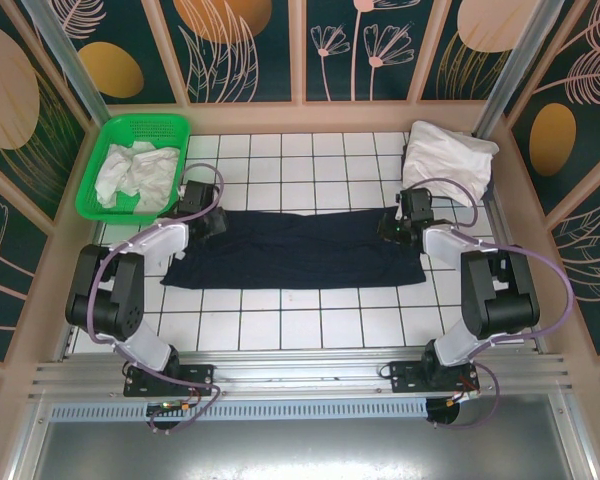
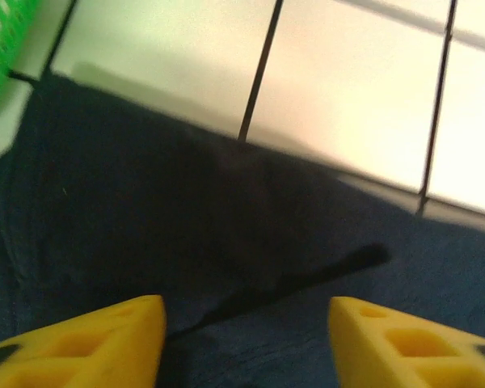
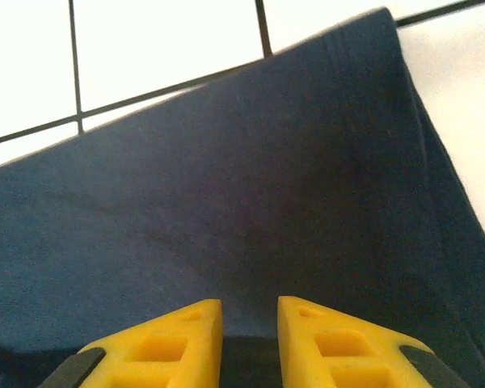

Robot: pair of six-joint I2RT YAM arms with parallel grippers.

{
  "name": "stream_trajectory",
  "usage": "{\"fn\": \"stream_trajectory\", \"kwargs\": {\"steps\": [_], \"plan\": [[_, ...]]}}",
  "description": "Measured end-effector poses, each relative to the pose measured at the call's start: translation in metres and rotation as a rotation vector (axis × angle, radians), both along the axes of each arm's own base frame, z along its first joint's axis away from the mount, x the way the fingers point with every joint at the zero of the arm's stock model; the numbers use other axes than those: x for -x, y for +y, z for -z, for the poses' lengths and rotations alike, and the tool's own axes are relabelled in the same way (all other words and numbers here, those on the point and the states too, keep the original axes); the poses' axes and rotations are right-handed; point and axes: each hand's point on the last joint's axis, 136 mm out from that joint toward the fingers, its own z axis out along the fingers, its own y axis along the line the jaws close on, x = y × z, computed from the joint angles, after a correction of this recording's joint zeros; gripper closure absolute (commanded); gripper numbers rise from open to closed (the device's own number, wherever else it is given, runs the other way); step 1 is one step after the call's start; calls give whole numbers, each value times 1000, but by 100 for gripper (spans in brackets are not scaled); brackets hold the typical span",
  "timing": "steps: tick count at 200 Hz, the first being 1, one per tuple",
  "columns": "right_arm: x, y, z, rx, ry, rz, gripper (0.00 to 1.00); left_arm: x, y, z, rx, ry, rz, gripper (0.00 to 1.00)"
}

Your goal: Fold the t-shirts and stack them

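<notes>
A green basket at the far left of the tabletop held crumpled white t-shirts. The navy t-shirt lay folded flat mid-tabletop, with another white t-shirt at the far right. The left jaws stood wide apart and the right jaws slightly apart, both empty over its ends.

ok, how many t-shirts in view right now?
3 visible: dark navy cloth t-shirt spread flat mid-table; crumpled white cloth in the green plastic basket, far left; white cloth pile far right corner. Either white heap may hide more.
</notes>
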Motion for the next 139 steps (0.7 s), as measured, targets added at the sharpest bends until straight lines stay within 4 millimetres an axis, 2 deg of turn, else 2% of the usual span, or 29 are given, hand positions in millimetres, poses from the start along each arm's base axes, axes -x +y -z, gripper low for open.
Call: {"fn": "stream_trajectory", "kwargs": {"steps": [22,33,45,71,81,90,105,123,139], "plan": [[14,-8,16,2,52,31,75,33,6,26,-8,80,9,62],[22,-12,24,2,81,44,77,48,7,32,-1,104,10,69],[26,-15,27,0,100,59,78,58,8,33,10,110,8,76],[27,-18,27,-5,116,86,78,64,7,24,27,94,18,80],[29,-18,27,-6,122,93,77,65,7,21,28,90,18,77],[31,-19,25,-7,128,100,77,67,7,18,28,87,18,69],[35,-20,19,-7,131,106,75,69,8,9,32,74,17,62],[34,-18,3,-21,89,102,72,68,7,-4,45,45,12,51],[30,-8,-13,-42,38,76,71,59,3,-15,54,18,27,42]]}}
